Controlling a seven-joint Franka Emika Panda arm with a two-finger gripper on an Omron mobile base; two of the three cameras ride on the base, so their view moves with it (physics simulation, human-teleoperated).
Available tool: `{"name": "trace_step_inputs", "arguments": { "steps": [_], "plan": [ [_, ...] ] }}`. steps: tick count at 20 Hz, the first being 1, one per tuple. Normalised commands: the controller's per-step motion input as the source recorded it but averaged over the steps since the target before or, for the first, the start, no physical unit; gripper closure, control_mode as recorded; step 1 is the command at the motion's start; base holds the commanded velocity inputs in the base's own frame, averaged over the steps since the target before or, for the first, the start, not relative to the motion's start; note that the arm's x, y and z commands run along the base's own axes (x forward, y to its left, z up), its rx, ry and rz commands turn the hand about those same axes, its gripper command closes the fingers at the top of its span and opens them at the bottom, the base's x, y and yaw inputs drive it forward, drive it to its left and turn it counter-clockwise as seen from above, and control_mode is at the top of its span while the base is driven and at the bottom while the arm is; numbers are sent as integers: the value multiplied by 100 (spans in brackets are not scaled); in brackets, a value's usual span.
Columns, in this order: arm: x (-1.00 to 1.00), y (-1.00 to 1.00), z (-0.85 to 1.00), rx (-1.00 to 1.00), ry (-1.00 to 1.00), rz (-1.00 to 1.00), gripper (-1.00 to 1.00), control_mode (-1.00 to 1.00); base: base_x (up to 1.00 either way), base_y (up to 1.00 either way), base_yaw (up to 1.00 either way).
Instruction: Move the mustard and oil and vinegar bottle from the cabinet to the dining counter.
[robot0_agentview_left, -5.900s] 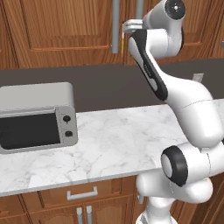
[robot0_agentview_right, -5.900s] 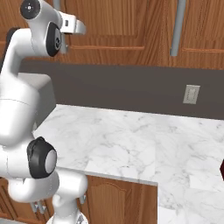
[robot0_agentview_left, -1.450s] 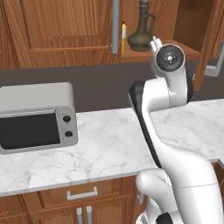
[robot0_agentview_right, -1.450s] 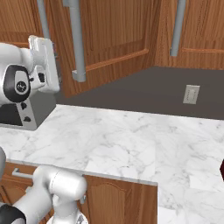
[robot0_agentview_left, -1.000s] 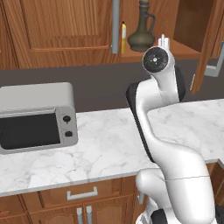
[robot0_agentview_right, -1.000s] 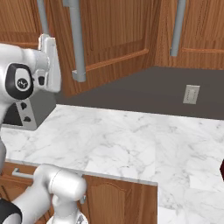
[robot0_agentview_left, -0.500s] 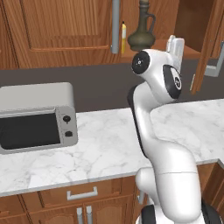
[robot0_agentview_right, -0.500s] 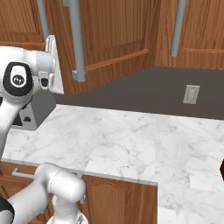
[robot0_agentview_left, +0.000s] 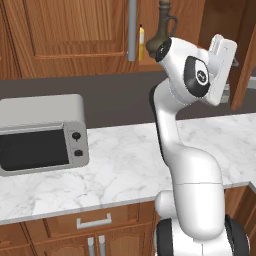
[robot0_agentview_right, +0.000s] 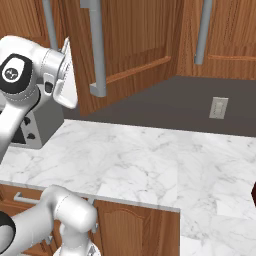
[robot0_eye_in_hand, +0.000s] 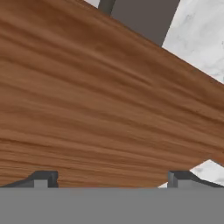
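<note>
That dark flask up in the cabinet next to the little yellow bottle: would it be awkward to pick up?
Probably somewhat. The oil and vinegar bottle looks like glass, so likely slippery, breakable and heavy for its size. Its narrow neck above a wider belly suggests it could tip if nudged high. The mustard stands close beside it, leaving little room.

We see the mustard (robot0_agentview_left: 141, 43) and the oil and vinegar bottle (robot0_agentview_left: 161, 31) side by side inside the cabinet (robot0_agentview_left: 75, 35) — mustard left, bottle right — behind the arm's wrist. Below, on the counter (robot0_agentview_left: 125, 170), a toaster oven (robot0_agentview_left: 42, 134) sits at the left.
</note>
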Motion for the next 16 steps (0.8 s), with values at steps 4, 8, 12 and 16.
{"name": "trace_step_inputs", "arguments": {
  "steps": [4, 8, 12, 16],
  "plan": [
    [-42, -30, -5, 5, -8, -34, -100, -100, 0, 0, 0],
    [-39, -41, -18, 0, -14, -29, -100, -100, 0, 0, 0],
    [-25, -62, -20, 0, -16, -20, -100, -100, 0, 0, 0],
    [-14, -59, -8, -3, -25, -12, -100, -100, 0, 0, 0]
  ]
}}
